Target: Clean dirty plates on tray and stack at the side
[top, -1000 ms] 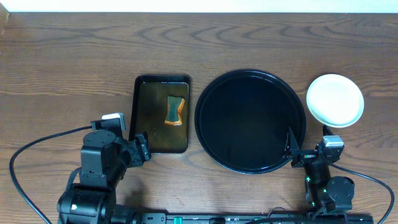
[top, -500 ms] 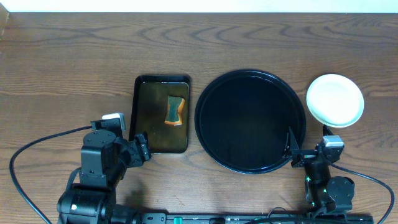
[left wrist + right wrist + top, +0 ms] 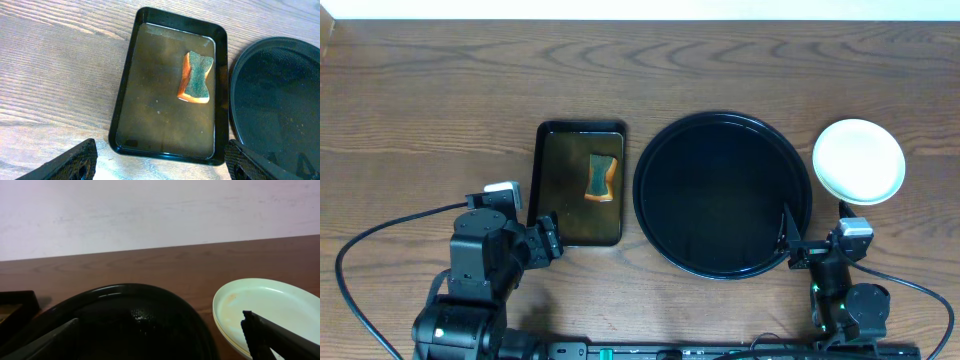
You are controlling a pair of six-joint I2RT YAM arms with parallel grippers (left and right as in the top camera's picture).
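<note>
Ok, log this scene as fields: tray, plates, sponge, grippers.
tray: no plates on it
plates: stacked on table, right of tray; count unclear
sponge: in small tray, left of tray
left gripper: open, empty, at small tray's near end
right gripper: open, empty, at tray's near right rim

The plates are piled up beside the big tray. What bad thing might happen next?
1. The plates sit close beside the right jaws, which stand open; a careless swing might knock the pile.
2. The top plate seems to show a faint orange smudge, so it may not be clean.
3. The sponge tray seems to hold murky water near the left jaws; a bump might slop it onto the table.
</note>
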